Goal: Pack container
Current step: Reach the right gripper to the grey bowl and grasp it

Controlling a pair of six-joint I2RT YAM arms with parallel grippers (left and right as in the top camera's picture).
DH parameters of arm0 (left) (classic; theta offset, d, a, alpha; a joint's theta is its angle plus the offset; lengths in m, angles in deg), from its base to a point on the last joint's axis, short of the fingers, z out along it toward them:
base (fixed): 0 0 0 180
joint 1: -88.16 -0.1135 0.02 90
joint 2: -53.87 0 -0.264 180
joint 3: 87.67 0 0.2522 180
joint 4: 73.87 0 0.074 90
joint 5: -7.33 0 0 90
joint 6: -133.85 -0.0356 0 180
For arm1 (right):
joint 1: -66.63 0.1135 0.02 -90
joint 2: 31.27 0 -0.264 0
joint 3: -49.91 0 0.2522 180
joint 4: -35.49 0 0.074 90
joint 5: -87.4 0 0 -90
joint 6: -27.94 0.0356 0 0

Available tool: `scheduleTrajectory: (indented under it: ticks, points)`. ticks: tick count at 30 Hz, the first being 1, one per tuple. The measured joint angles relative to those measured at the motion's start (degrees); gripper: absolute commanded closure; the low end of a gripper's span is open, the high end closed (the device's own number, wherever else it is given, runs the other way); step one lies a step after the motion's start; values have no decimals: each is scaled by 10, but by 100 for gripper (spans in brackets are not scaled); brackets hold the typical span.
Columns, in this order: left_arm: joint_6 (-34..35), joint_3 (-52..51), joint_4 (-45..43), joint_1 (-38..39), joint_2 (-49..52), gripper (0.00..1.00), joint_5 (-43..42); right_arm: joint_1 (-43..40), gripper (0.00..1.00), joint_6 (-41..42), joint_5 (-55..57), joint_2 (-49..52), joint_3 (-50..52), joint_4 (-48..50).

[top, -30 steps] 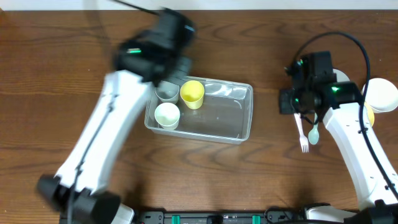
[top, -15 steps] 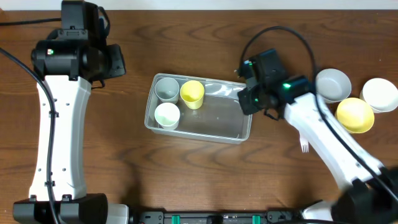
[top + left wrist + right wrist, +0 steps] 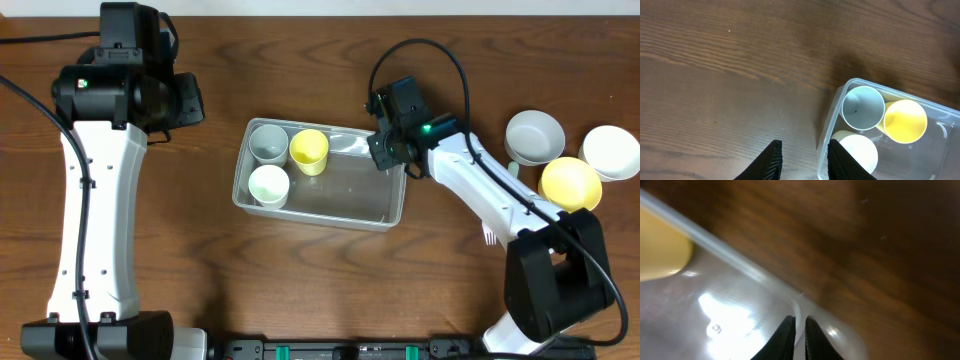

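Note:
The clear container (image 3: 345, 192) sits mid-table and holds a grey cup (image 3: 268, 142), a yellow cup (image 3: 309, 149) and a white cup (image 3: 268, 185) at its left end. My right gripper (image 3: 384, 148) is at the container's far right corner. In the right wrist view its jaws (image 3: 800, 336) are just starting to open above the container's corner (image 3: 730, 260), with the yellow cup (image 3: 660, 250) at left. My left gripper (image 3: 188, 100) is open and empty, high at the far left. In the left wrist view the left gripper (image 3: 802, 162) looks down on the container's left edge (image 3: 826, 131).
A grey bowl (image 3: 533, 136), a white bowl (image 3: 610, 152) and a yellow bowl (image 3: 570, 184) stand at the right edge. A white fork (image 3: 489, 236) lies beside the right arm's forearm. The right half of the container's floor is bare.
My right arm swung left from the utensils to the container's far right corner. My left arm pulled back from over the container to the far left, then held still.

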Motion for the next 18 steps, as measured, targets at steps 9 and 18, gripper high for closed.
scheduleTrajectory:
  ticks: [9,18]
  points:
    - [0,0,3,0,0,68,0,-2,88,2,57,26,0,18]
    - [0,0,3,0,0,68,0,-24,82,20,94,26,0,23]
